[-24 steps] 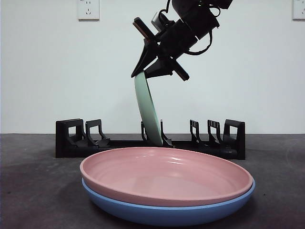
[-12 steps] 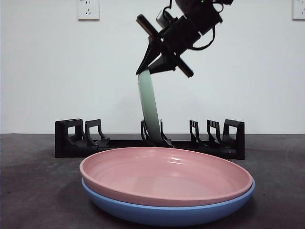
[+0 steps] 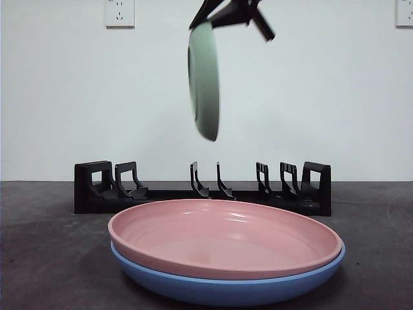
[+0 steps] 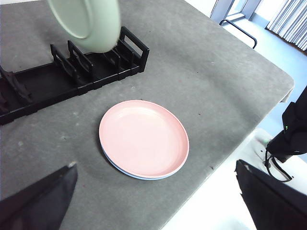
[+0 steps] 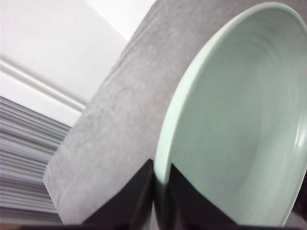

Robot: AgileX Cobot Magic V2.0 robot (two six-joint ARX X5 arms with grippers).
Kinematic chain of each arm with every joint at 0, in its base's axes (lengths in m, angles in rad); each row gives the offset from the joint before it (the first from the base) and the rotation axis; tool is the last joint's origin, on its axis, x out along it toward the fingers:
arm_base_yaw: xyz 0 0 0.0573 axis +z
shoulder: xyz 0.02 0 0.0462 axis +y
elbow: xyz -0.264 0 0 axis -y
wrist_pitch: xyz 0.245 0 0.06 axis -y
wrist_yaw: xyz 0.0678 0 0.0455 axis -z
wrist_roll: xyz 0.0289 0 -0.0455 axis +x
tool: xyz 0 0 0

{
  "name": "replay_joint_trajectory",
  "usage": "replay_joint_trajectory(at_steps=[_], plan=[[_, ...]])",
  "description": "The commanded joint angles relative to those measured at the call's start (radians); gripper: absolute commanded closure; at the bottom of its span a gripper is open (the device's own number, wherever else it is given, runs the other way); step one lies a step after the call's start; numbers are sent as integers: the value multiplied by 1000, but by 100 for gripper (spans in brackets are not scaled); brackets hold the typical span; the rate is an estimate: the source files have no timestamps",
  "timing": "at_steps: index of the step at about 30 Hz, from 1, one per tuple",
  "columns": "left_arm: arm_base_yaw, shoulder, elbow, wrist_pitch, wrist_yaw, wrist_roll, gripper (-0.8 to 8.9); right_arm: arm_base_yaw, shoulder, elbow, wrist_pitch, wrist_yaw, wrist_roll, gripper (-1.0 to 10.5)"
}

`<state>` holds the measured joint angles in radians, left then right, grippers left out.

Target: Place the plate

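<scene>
Hanging high at twelve o'clock, the green plate [image 3: 204,81] has been lifted clear of the black rack [image 3: 90,187] it touched earlier, the right gripper [image 3: 233,14] clamping its rim; placement looks undone, left gripper [image 4: 153,199] idle, spread wide

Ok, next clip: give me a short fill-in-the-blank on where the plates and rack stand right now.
1. The right gripper is shut on the rim of the ____ plate.
2. That plate hangs in the air above the black ____, touching none of its slots.
3. The pink plate is stacked on a ____ plate.
4. The left gripper holds ____.

Missing words: green; rack; blue; nothing
</scene>
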<state>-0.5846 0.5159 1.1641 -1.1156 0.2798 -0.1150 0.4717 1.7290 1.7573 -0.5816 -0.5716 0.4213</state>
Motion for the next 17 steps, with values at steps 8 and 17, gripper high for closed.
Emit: replay_joint_trajectory(at_steps=[8, 17], plan=[[-4, 6, 20, 19, -2, 21, 286, 37, -132, 27, -283, 53, -216, 937], [-4, 6, 20, 47, -2, -24, 286, 71, -288, -46, -466, 49, -357, 937]])
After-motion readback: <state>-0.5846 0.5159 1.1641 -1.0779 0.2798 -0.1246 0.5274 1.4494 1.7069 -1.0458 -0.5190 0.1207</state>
